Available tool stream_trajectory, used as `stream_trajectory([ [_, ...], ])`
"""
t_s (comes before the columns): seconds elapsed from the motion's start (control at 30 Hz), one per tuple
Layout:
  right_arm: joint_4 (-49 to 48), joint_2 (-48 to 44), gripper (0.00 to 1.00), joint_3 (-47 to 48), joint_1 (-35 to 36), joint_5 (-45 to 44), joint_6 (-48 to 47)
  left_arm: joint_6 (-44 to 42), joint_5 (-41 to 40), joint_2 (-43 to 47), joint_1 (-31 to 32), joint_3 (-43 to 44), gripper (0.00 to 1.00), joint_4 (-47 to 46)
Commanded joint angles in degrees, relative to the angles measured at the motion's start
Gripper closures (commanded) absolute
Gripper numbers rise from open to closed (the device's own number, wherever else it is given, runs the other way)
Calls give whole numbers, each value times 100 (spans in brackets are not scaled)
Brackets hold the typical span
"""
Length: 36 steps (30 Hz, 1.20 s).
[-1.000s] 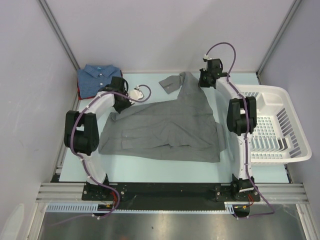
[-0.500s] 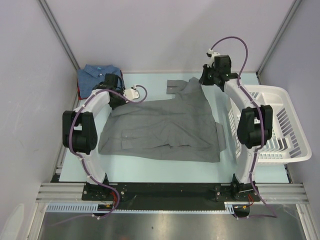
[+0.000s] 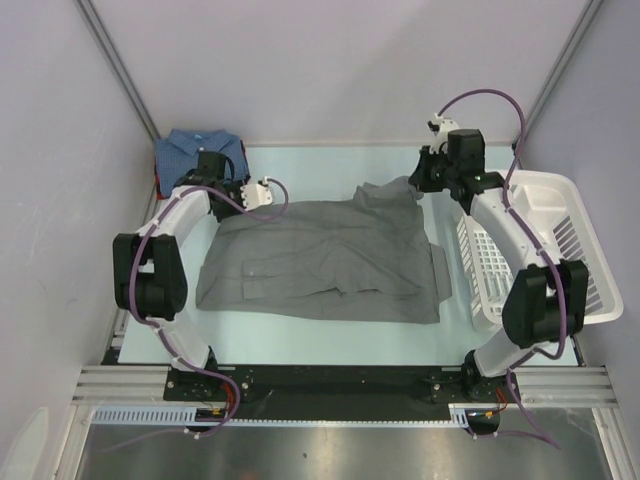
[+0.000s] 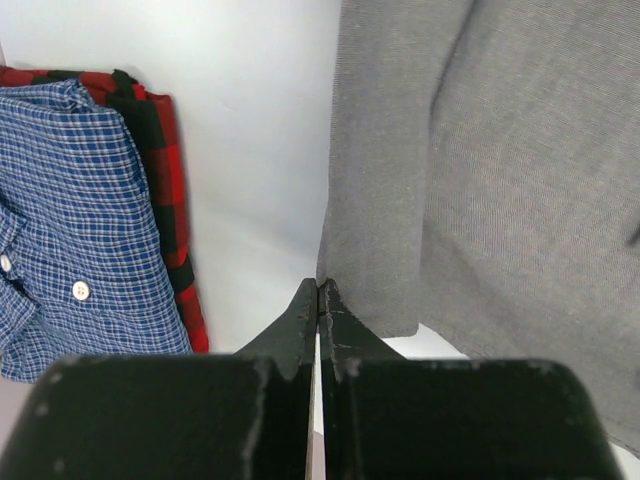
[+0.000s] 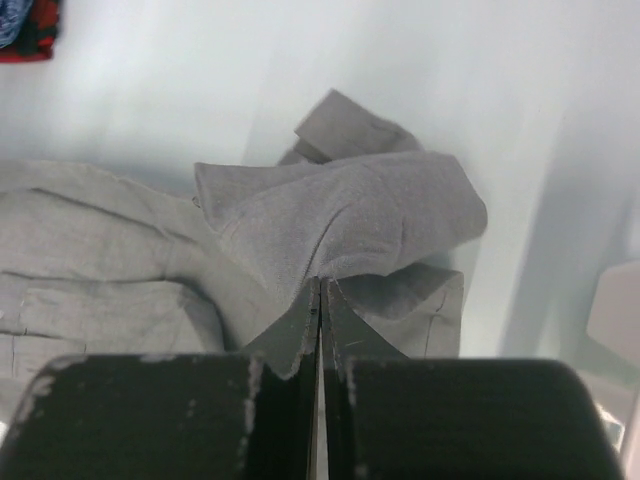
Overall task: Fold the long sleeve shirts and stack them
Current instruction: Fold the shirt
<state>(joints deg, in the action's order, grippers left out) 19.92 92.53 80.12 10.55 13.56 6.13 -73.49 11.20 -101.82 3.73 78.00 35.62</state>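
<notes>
bright, even, diffuse light with faint shadows. beyond the fingers (image 5: 295,332) the table (image 5: 450,80) looks washed out; near the fingers, slight blur.

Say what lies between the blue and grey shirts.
Left wrist view: edge of the red checked shirt beside the blue shirt, then bare table up to the grey shirt.

The overhead view looks down from high on the near side at the whole table (image 3: 330,338), while both wrist views sit close over the grey shirt (image 3: 320,255), which all three share.
</notes>
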Motion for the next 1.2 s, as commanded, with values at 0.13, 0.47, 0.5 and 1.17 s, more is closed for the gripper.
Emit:
stream_trajectory([
  [0.13,196,-1254,100,-830,447,-195,-95,-490,286,593,-39,-477,100,-134],
  [0.47,740,-2186,100,-1656,958,-591,-244,-1113,462,1313,-47,-1383,100,-72],
  [0.5,776,-2291,100,-1718,984,-583,-287,-1175,479,1366,-47,-1575,100,-72],
  [1.17,768,-751,10,-1211,871,42,-1633,-668,1190,1868,-56,-1615,43,332],
])
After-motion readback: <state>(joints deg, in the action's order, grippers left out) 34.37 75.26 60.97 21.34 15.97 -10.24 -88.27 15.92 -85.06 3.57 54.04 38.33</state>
